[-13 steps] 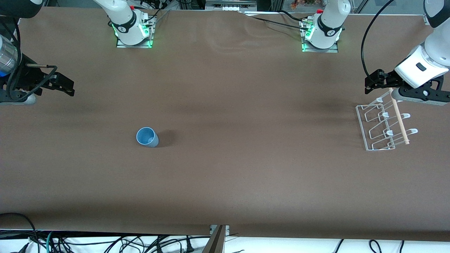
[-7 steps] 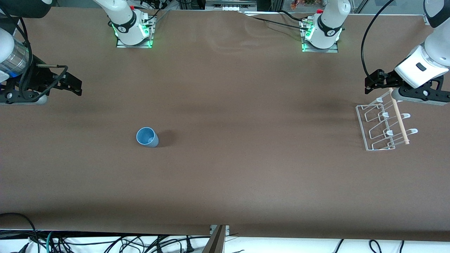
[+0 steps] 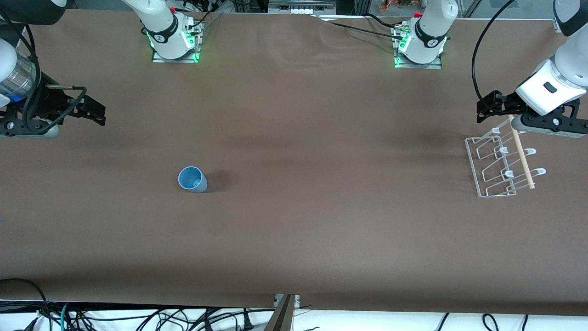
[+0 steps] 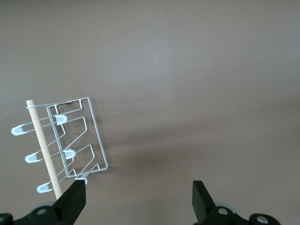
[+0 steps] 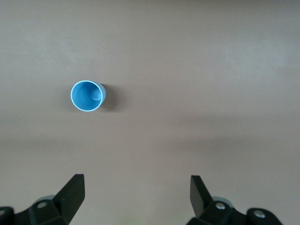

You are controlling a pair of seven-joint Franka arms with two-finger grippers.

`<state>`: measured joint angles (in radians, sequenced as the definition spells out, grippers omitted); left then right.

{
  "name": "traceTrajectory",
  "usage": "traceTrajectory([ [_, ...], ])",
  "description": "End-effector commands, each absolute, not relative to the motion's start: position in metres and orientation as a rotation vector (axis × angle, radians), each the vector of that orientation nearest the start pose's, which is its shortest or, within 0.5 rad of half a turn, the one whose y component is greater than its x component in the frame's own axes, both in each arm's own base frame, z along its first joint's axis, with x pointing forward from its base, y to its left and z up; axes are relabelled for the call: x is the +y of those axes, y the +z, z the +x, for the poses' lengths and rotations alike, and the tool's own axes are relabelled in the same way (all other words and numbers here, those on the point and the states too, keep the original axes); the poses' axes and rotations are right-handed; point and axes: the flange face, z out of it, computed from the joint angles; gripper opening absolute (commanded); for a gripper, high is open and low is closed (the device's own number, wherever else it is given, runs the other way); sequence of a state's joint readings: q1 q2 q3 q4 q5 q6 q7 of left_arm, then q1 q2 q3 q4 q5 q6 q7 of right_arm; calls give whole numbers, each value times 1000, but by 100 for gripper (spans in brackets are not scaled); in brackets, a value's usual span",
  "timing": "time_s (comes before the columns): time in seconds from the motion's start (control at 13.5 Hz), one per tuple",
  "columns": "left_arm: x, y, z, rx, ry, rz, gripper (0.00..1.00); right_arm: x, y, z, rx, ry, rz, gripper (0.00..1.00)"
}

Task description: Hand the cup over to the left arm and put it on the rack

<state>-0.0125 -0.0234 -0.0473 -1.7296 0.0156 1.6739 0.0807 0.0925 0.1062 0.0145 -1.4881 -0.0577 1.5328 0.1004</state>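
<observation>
The light-blue cup (image 3: 192, 179) stands upright, mouth up, on the brown table toward the right arm's end. It also shows in the right wrist view (image 5: 87, 96). My right gripper (image 3: 96, 114) is open and empty, up over the table at the right arm's end, well apart from the cup; its jaws (image 5: 137, 192) stand wide with bare table between them. The white wire rack (image 3: 500, 168) with its wooden rod (image 3: 521, 151) sits at the left arm's end. My left gripper (image 3: 481, 110) is open and empty, over the rack's edge (image 4: 75, 140); its jaws (image 4: 138, 199) stand wide.
The brown table (image 3: 321, 220) spreads wide between the cup and the rack. The two arm bases (image 3: 174, 41) (image 3: 420, 46) stand along the edge farthest from the front camera. Cables hang below the near edge (image 3: 138, 317).
My right gripper has shifted a little toward the middle of the table and then almost stopped. The left arm, the cup and the rack have not moved.
</observation>
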Motion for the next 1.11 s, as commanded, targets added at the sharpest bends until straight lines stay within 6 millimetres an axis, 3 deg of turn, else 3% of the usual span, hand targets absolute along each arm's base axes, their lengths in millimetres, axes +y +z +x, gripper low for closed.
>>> traceTrajectory([
  [0.0,-35,576,552,217,53,-3132,100,46,598,574,30,105,-3206,99],
  [0.74,-35,576,552,217,53,-3133,100,28,600,571,-12,118,-3129,99],
  [1.04,-35,576,552,219,51,-3133,100,37,599,570,-36,123,-3129,99],
])
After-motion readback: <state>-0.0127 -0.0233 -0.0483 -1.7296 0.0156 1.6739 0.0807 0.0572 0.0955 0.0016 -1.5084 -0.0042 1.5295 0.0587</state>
